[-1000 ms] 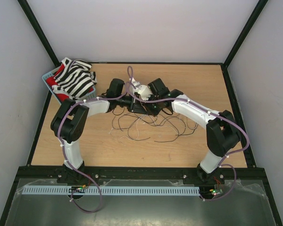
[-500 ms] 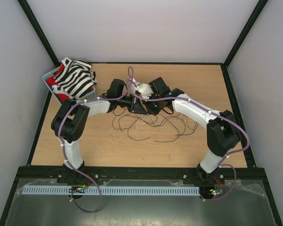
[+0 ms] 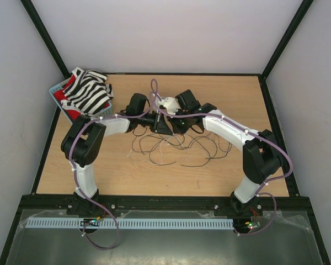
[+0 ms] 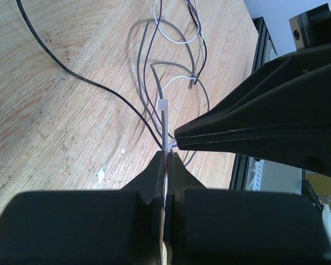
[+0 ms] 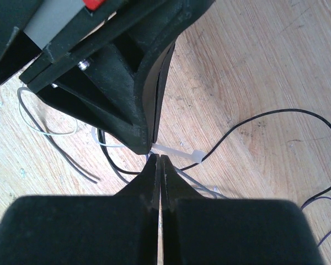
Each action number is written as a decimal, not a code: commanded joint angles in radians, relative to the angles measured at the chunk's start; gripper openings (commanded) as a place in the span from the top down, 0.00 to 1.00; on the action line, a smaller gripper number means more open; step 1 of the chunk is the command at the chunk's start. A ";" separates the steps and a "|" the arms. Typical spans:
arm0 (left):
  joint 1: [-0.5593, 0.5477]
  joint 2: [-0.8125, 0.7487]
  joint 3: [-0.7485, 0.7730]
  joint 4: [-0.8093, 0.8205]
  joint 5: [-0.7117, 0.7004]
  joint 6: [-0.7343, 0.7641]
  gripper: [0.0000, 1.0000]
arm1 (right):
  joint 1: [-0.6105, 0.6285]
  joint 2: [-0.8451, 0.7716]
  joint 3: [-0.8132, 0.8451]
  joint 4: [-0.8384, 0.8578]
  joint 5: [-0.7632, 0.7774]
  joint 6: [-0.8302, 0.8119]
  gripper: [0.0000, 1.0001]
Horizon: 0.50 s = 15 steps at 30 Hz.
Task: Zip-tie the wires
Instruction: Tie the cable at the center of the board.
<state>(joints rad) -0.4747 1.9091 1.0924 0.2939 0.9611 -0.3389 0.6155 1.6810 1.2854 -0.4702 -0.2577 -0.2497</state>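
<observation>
Left wrist, tool: the left gripper (image 4: 166,165) was shut tight, no gap showing, with the pale strap of the tie (image 4: 164,124) pinched between its tips.
Left wrist, other tool: the right gripper (image 4: 177,144) came in from the right, also shut, its point touching the strap just above the left tips.
Left wrist, wires: the wires (image 4: 149,88) lay on the table (image 4: 55,127) beyond the tie's head. Some strands ran right by the head, but I could not tell whether the loop enclosed them.
Right wrist, tool: the right gripper (image 5: 158,161) was closed with the end of the strap at its tip, and it seemed to be pinching it.
Right wrist, tie: the tie (image 5: 179,153) ran right from the tips to its head, low over the wood, with the left gripper (image 5: 152,144) meeting it from the far side.
Top, wires: the wires (image 3: 176,146) were spread loose in mid-table, just near of the two grippers.
Risk, slip: the thin strap was held only at the very tips, so a pull could draw it free.
Risk, bundle: loose curling strands could slide out of the loop, or be dragged across the table, if the pull was uneven.
Risk, contact: the tips were touching, so a small misjudged move could knock one gripper against the other.
Surface: a light wood-grain top, matt, with pale specks and scuffs.
Room: plain pale walls (image 3: 171,33) inside a black frame (image 3: 44,36); a basket (image 3: 55,88) holding a striped cloth (image 3: 89,91) sat at the far left corner.
</observation>
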 commanded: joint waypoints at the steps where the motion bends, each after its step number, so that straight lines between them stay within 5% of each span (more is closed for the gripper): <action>1: -0.011 0.017 -0.006 0.011 0.020 0.023 1.00 | -0.006 -0.038 0.030 -0.005 -0.020 0.008 1.00; 15: -0.013 0.013 -0.001 0.013 0.057 0.039 1.00 | -0.013 -0.057 0.016 -0.007 -0.008 0.004 1.00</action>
<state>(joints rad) -0.4789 1.9137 1.0924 0.2947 0.9878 -0.3180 0.6140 1.6623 1.2854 -0.4702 -0.2619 -0.2470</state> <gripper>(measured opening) 0.002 0.010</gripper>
